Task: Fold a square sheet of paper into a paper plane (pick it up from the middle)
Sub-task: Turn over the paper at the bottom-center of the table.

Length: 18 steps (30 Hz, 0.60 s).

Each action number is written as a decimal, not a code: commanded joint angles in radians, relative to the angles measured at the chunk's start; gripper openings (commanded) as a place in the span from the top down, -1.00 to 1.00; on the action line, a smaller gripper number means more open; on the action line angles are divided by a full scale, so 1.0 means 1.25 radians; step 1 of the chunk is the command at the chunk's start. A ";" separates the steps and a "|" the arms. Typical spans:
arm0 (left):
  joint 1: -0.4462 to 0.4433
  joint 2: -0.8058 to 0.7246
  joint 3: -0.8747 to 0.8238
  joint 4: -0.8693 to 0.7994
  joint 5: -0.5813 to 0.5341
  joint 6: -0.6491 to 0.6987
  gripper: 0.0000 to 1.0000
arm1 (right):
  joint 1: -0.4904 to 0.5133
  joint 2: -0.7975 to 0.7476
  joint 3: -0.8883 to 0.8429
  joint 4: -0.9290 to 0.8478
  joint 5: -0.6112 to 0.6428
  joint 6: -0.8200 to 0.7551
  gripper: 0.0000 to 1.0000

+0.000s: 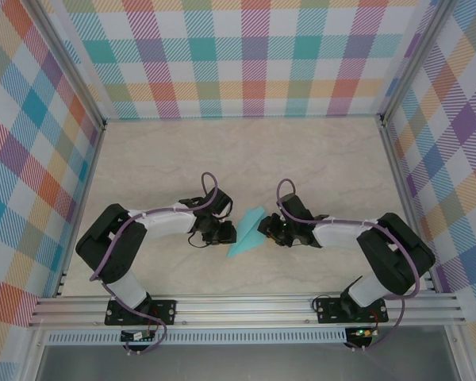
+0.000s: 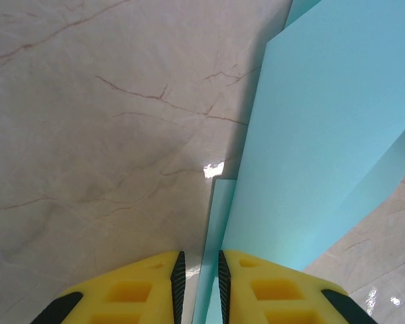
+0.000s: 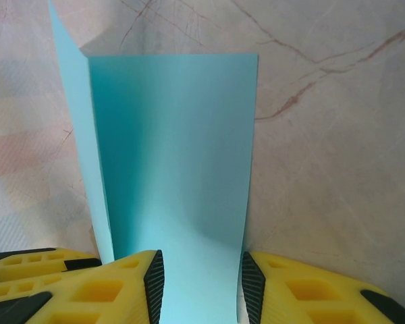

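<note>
Right up close, the yellow fingers [image 2: 142, 287] of the left hand [image 2: 201, 260] are pressed almost together, pinching an edge of the square sheet of paper [image 2: 324, 135], which is folded into layers and rises off the marble worktop [image 2: 88, 135]. On the sheet's other side, the right hand [image 3: 202, 263] has its fingers apart with the folded sheet running between them, and we can't tell whether they grip it.

Wrist cams: some sheet [image 2: 324, 135] edges in frame.
</note>
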<state>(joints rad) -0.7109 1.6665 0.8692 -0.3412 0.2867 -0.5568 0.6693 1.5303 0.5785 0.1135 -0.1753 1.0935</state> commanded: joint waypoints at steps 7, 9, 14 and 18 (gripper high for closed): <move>-0.003 0.026 0.004 0.016 0.028 0.004 0.55 | 0.008 0.027 0.010 0.123 -0.057 0.028 0.24; -0.003 0.026 0.003 0.017 0.028 0.004 0.55 | 0.008 0.011 0.008 0.131 -0.060 0.029 0.24; -0.003 0.029 0.004 0.017 0.031 0.004 0.56 | 0.008 0.006 0.011 0.133 -0.063 0.028 0.24; -0.002 0.027 0.004 0.017 0.030 0.004 0.56 | 0.008 0.012 0.010 0.146 -0.058 0.027 0.20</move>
<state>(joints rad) -0.7101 1.6672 0.8692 -0.3416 0.2867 -0.5568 0.6754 1.5333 0.5797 0.2455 -0.2333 1.1202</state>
